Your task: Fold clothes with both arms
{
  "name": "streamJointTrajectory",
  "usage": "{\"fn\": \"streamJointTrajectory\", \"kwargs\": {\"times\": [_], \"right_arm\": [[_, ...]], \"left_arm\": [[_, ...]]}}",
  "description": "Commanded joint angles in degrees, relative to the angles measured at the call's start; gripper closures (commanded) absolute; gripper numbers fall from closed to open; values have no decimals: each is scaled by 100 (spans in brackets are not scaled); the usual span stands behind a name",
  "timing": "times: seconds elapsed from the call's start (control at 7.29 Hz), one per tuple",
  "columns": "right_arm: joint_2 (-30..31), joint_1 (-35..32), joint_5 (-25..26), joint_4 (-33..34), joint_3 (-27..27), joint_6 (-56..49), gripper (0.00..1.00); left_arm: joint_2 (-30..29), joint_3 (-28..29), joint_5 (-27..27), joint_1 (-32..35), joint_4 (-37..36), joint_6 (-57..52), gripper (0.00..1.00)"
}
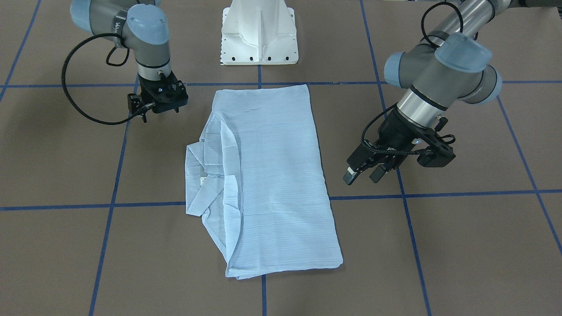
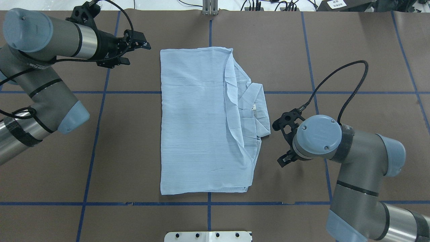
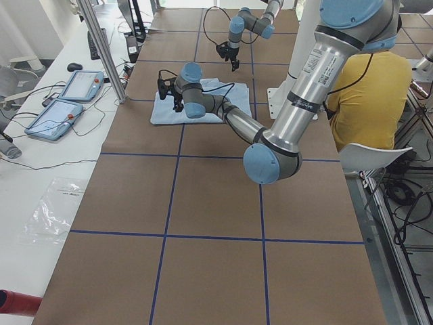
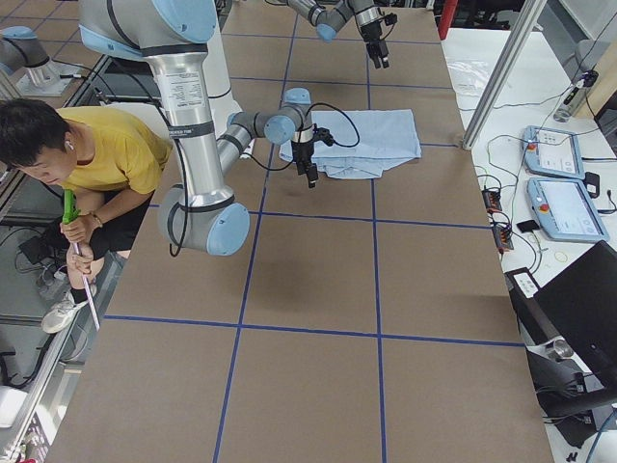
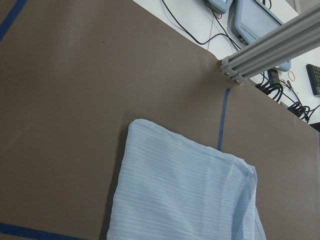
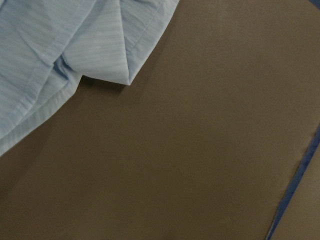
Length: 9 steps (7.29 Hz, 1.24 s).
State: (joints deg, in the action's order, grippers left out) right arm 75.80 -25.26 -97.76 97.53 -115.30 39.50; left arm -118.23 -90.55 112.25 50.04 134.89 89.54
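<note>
Nearest the robot stands the white metal pedestal base [image 2: 208, 236], at the edge of the brown paper-covered bench [image 2: 100, 151] crossed by a grid of blue tape lines [image 2: 88, 174]; just beyond it lies the thin light-blue striped button-up shirt [image 2: 195, 124], folded to a tall rectangle and spread flat across the middle of the bench, its near hem close to a tape line; a broad smooth panel faces up, and along the edge on the robot's right the layers beneath spill out, with the pointed collar [image 2: 257, 101] lying among them; beside that collar, a little apart from the cloth, hangs the silver-grey tubular right arm [image 2: 352, 148] with its black right fingers [image 1: 158, 98] pointing down over bare bench; the wrist hides them from above, so I cannot tell how far they are parted, though they are clear of the shirt; the right wrist view sees only a collar tip and brown paper; farther out, off the shirt's far corner on the robot's left, the silver-grey tubular left arm [image 2: 50, 37] reaches in, and its black left fingers [image 1: 363, 172] stand well parted, empty, above the bench and clear of the fabric; at the far edge a pale aluminium post [image 2: 210, 6] rises on the centre line.
</note>
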Motion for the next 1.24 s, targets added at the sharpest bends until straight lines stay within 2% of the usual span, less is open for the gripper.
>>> {"fn": "streamJointTrajectory", "kwargs": {"times": [0.0, 0.41, 0.69, 0.96, 1.1], "right_arm": [[-464, 30, 2, 29, 215, 285, 0], [-1521, 39, 2, -41, 989, 794, 0], [-2224, 48, 11, -59, 1665, 1033, 0], [-2438, 48, 28, -77, 2097, 1060, 0], [-2403, 48, 37, -355, 2316, 1069, 0]], "left_arm": [[-7, -67, 112, 58, -121, -7, 1], [290, -461, 245, 164, -191, -85, 1], [494, -568, 613, 418, -192, -121, 1], [512, -586, 614, 410, -192, -121, 1], [503, -586, 614, 418, -192, -121, 1]]}}
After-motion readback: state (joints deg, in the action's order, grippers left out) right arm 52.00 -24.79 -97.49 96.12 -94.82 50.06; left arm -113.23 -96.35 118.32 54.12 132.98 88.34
